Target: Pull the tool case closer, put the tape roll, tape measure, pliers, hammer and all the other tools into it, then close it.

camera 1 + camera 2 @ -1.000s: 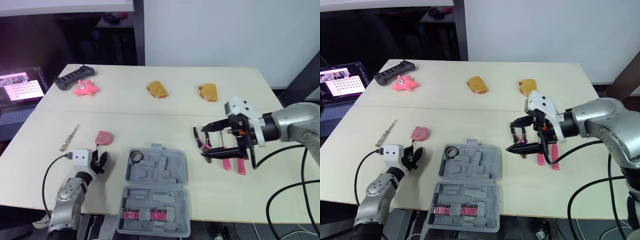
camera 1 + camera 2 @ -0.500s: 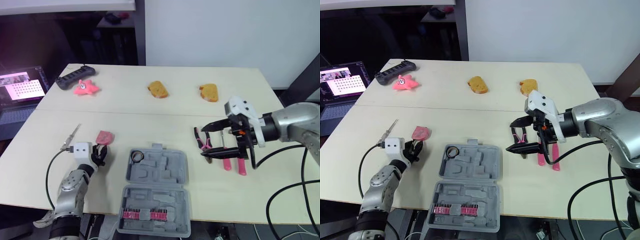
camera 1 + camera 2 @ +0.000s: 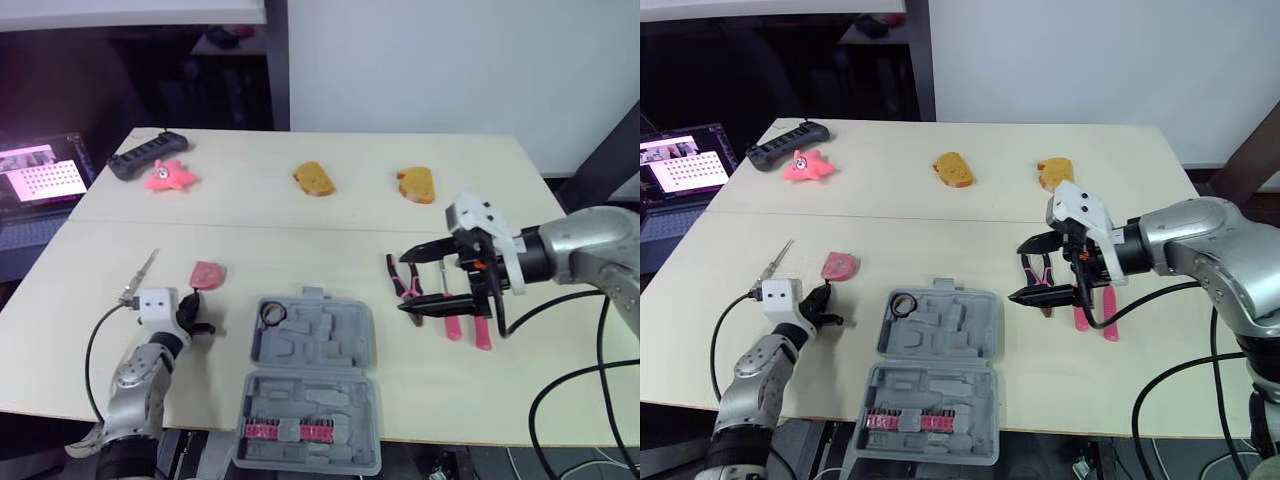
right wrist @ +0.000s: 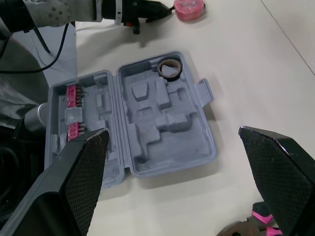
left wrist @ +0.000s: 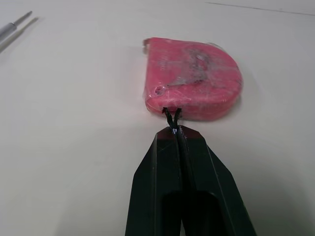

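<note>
One item of the set is stowed so far: the tape roll (image 3: pixel 273 314) sits in a recess at the eleven o'clock corner of the tool case (image 3: pixel 330 345). The case lies open at the six o'clock edge of the bench (image 3: pixel 300 230), so I judge the pull-in done. Packing has barely begun and closing is some way off.

Left end effector (image 5: pixel 173 129): fingers pressed together, pinching the thin black loop of the tape measure (image 3: pixel 208 272). The tape measure rests on the bench at ten o'clock from the case, clear of it.

Right end effector (image 3: pixel 405 284): fingers spread wide and gripping nothing, poised at the pliers (image 3: pixel 403 281), which lie at two o'clock from the case. Further pink-handled tools (image 3: pixel 470 328) lie just beyond, partly hidden. I cannot tell which is the hammer. A slim metal screwdriver (image 3: pixel 140 275) lies at nine o'clock from the tape measure, not yet collected.

Materials:
- The case is grey moulded plastic, matt, with shaped recesses and a small latch tab at its twelve o'clock edge.
- A strip of pink bits (image 3: pixel 290 430) is seated in the near half.
- The tape measure is a glossy pink D-shaped body, flat on one side and rounded on the other.
- The tape roll is a dark narrow ring.
- The pliers have pink and black grips.
- The bench top is smooth and pale cream.
</note>
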Available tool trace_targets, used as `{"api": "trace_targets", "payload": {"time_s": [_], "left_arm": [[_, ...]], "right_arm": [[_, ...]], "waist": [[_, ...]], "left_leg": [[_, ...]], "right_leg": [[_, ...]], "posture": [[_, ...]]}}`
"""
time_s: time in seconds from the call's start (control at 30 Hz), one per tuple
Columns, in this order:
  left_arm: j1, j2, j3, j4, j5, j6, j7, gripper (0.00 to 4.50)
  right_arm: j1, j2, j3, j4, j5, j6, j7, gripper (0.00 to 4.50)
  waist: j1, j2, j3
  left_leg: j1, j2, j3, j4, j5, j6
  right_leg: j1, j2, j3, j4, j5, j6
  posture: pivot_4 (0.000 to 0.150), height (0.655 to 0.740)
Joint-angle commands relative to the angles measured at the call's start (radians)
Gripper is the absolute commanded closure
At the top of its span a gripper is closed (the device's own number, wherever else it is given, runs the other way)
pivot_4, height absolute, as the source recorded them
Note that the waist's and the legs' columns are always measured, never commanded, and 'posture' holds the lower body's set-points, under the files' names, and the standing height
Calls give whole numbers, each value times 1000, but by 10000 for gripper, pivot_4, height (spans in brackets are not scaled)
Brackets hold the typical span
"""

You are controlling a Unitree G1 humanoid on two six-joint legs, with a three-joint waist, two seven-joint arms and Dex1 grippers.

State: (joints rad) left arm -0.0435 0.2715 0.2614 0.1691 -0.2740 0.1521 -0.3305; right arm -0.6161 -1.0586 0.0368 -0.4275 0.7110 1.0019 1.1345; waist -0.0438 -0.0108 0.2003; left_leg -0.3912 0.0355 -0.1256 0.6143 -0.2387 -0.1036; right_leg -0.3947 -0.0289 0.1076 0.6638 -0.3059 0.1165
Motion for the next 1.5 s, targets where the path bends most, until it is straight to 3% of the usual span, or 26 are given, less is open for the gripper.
{"api": "trace_targets", "payload": {"time_s": [0.03, 0.3, 0.53, 0.7, 0.9, 1.1, 1.17, 1.23, 1.4, 1.43, 1.5], "left_arm": [[68, 14, -9, -95, -23, 37, -35, 44421], [300, 30, -5, -339, -55, 96, -80, 44421], [634, 15, -3, -551, -132, 148, -145, 44421], [803, 12, 6, -602, -127, 98, -176, 44421], [903, 18, 41, -627, -143, 38, -219, 44421], [867, 47, 89, -602, -156, 37, -223, 44421], [865, 67, 107, -614, -172, 32, -252, 39006], [874, 85, 121, -623, -180, 25, -281, 30668], [942, 229, 262, -621, -276, 35, -482, 3759], [953, 269, 295, -616, -297, 32, -541, 378], [939, 349, 348, -595, -340, 44, -633, 378]], "right_arm": [[0, 14, -1, -10, 6, -17, 2, 0], [4, 78, 50, 4, -3, -41, 8, 0], [-12, 127, 125, 67, -52, -111, 46, 0], [-58, 180, 172, 130, -92, -154, 73, 0], [-88, 217, 201, 195, -138, -203, 108, 0], [-97, 236, 204, 211, -159, -221, 128, 0], [-97, 232, 199, 207, -156, -217, 135, 0], [-93, 226, 193, 201, -153, -215, 142, 0], [-94, 189, 185, 212, -180, -230, 150, 0], [-95, 184, 178, 217, -182, -232, 151, 0], [-92, 181, 169, 216, -181, -232, 148, 0]], "waist": [[-1, 0, 0], [-1, 0, 0], [-10, -3, 1], [-25, -3, 1], [-25, -5, 1], [-25, -6, 2], [-25, -6, 2], [-26, -6, 2], [-25, -6, 2], [-25, -6, 2], [-24, -6, 2]], "left_leg": [[0, 0, 0, 0, 0, 0], [0, 0, 0, 0, 0, 0], [-1, 0, 1, 0, 0, 0], [-1, 0, 7, -1, -2, 3], [-2, 0, 7, -1, -2, 3], [-3, 0, 8, -1, -2, 3], [-3, 0, 8, -1, -2, 3], [-4, 0, 8, -1, -2, 3], [-4, 1, 8, -1, -2, 3], [-4, 1, 8, -1, -2, 3], [-4, 1, 8, -1, -2, 3]], "right_leg": [[0, 0, 0, 0, 0, 0], [0, 0, 0, 0, 0, 0], [-1, 0, 1, -2, -2, -4], [-1, -1, 6, -9, -2, -4], [-2, -1, 7, -10, -3, -5], [-2, -1, 7, -10, -2, -5], [-3, -1, 7, -10, -2, -5], [-3, -1, 7, -11, -2, -5], [-4, 0, 7, -10, -2, -5], [-4, -1, 7, -10, -2, -5], [-4, -1, 7, -10, -2, -6]], "posture": [[1500, 7400], [1500, 7400], [1500, 7400], [1500, 7400], [1500, 7400], [1500, 7400], [1500, 7400], [1500, 7400], [1500, 7400], [1500, 7400], [1500, 7400]]}}
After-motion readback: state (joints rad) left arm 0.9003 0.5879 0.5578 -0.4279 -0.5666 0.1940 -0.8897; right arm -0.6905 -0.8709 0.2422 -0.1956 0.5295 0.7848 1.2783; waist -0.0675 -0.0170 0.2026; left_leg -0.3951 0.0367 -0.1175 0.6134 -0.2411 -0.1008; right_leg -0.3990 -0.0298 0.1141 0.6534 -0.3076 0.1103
